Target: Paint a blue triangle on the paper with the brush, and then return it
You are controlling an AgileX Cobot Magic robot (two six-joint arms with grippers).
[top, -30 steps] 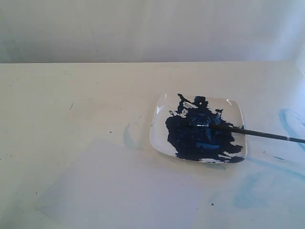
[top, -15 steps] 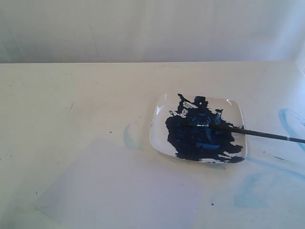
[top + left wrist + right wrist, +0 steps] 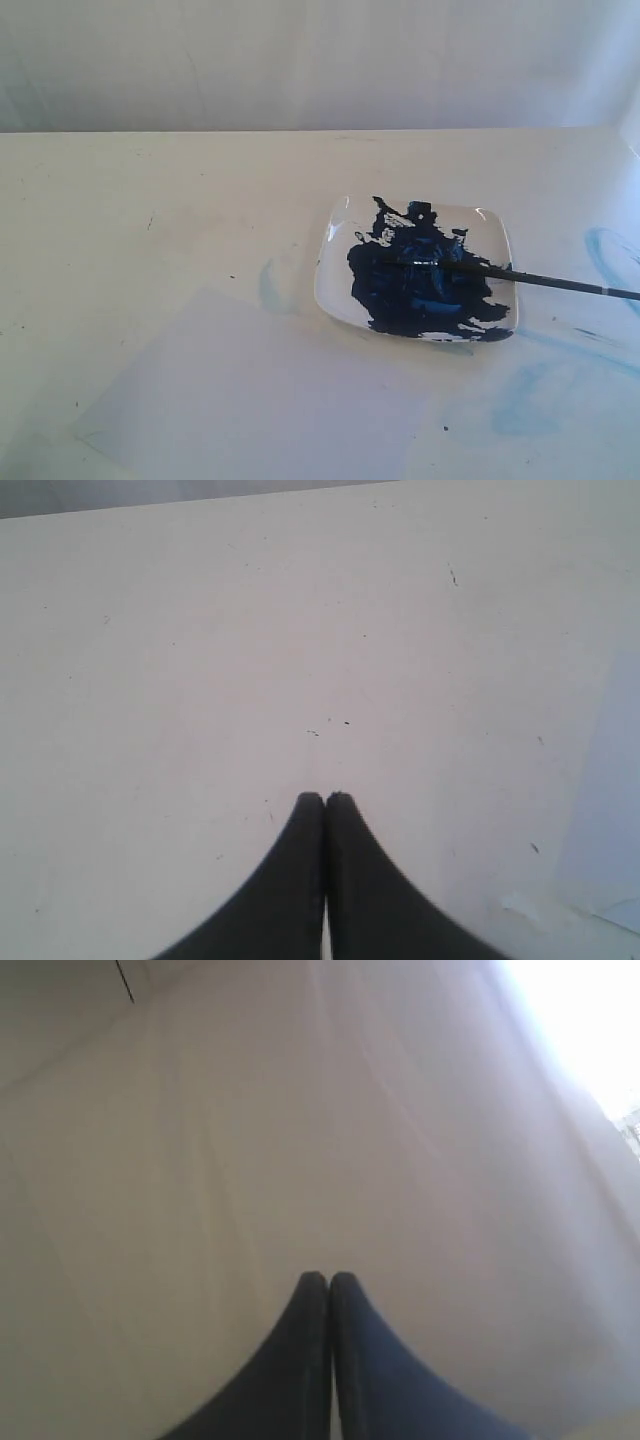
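Fingers (image 3: 290,880) on both your arms are pressing flat together, gripping nothing. Left gripper (image 3: 325,800) is hanging over bare table, right gripper (image 3: 330,1280) is facing a pale surface. Neither is showing in the exterior view.

Brush (image 3: 520,277) is lying with its bristle end sunk in the paint. Its handle is crossing the plate's right rim and running out past the right edge of the exterior view. You are dealing with something light, thin and stiff, likely rolling easily and slipping in a loose pinch. You should be taking hold on the bare black handle just outside the rim, clear of the wet end, and closing squarely across it. Looks: long black stick, short pale ferrule, tip dark with blue.

Plate (image 3: 332,275), white and square, is carrying a big dark blue paint blob (image 3: 410,295). Paper (image 3: 250,390), pale and slightly translucent, is lying near the plate's lower-left side, showing blank. Faint light-blue smears (image 3: 520,400) are marking the table (image 3: 150,200) nearby.
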